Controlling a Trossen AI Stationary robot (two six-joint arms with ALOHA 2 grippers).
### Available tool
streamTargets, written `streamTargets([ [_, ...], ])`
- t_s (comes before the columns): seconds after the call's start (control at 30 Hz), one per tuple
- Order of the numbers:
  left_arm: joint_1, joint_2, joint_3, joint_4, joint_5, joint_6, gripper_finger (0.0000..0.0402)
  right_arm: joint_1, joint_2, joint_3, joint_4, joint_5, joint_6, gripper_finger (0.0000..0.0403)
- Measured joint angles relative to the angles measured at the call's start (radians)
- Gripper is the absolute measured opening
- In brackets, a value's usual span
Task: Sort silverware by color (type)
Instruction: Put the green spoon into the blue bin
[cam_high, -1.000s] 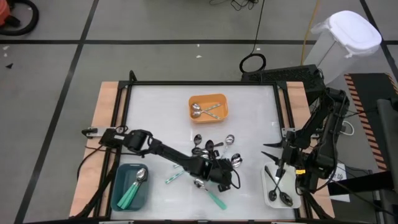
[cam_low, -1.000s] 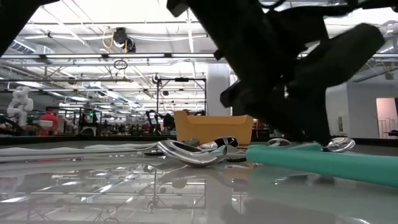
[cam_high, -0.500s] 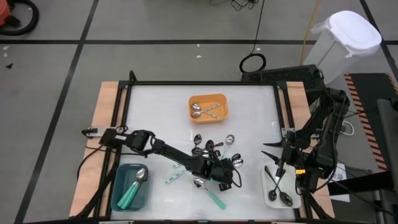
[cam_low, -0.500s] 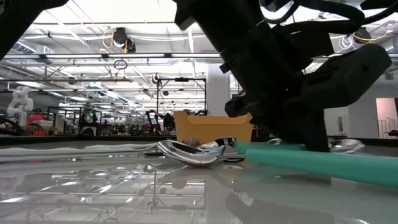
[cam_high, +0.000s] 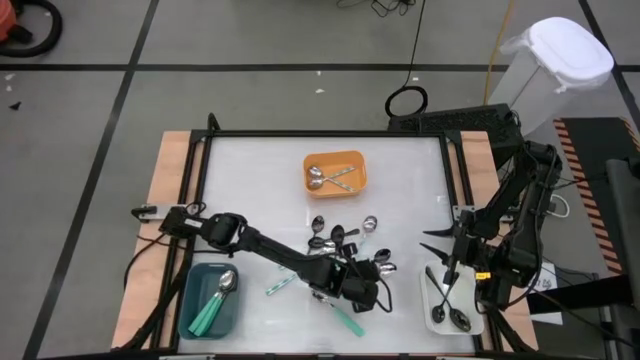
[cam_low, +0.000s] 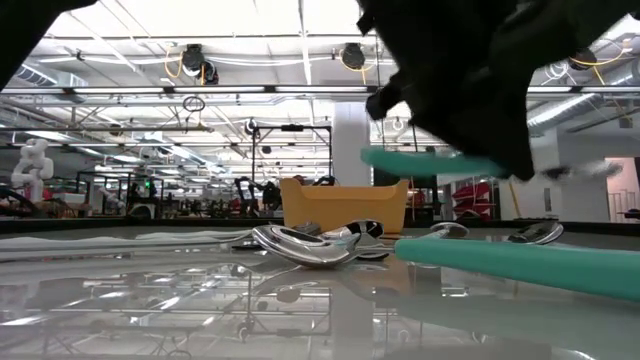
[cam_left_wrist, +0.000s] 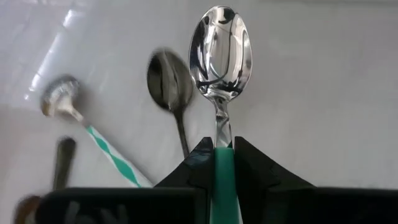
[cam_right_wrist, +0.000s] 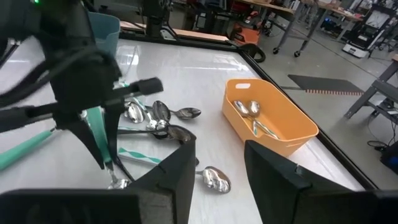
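My left gripper (cam_high: 362, 291) is near the table's front middle, shut on a spoon with a teal-green handle and a silver bowl (cam_left_wrist: 221, 53). It hangs above the table (cam_low: 430, 160). A second teal-handled spoon (cam_high: 346, 319) lies flat just in front of the gripper. A loose pile of silver and black spoons (cam_high: 345, 240) lies behind it. A spoon with a striped teal handle (cam_high: 280, 285) lies to its left. My right gripper (cam_right_wrist: 217, 163) stands open over the white tray (cam_high: 470, 322), with nothing between its fingers. My left gripper pinches the teal handle (cam_left_wrist: 222, 163) between its two fingers, close to where it joins the metal neck. The fingers come from above. The silver bowl sticks out beyond the fingertips. The spoon is lifted clear of the table and held about level.
The orange tray (cam_high: 356, 160) at the far middle holds silver spoons. The teal tray (cam_high: 190, 285) at the front left holds teal-handled spoons. The white tray at the front right holds black spoons (cam_high: 440, 310). Bare table shows at the far left and far right.
My left gripper has shut on a teal-handled spoon at the near side of the pile and has risen with it. The spoon now hangs level, clear of the table. The other teal-handled spoon has stayed where it lay.
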Motion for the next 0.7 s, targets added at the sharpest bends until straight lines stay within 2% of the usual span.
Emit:
streamTargets([
  [0.13, -0.006, -0.002, 0.043, -0.018, -0.006, 0.022, 0.004, 0.0, 0.0, 0.0, 0.048, 0.0, -0.079, 0.0132],
  [0.33, -0.03, -0.002, 0.113, -0.032, -0.007, 0.083, 0.004, 0.0, 0.0, 0.0, 0.292, -0.004, -0.388, 0.0132],
  [0.43, -0.046, -0.002, 0.149, -0.062, 0.002, 0.12, 0.004, 0.0, 0.004, 0.0, 0.482, -0.077, -0.646, 0.0132],
  [0.5, -0.059, -0.002, 0.187, -0.14, 0.006, 0.126, 0.004, 0.0, 0.025, 0.0, 0.626, -0.135, -0.848, 0.0132],
  [0.63, -0.086, -0.025, 0.196, -0.173, -0.002, 0.118, 0.004, 0.001, 0.121, 0.001, 0.882, -0.24, -1.248, 0.0132],
  [0.7, -0.097, -0.035, 0.196, -0.158, -0.002, 0.111, 0.004, -0.004, 0.18, 0.001, 0.984, -0.246, -1.427, 0.0132],
])
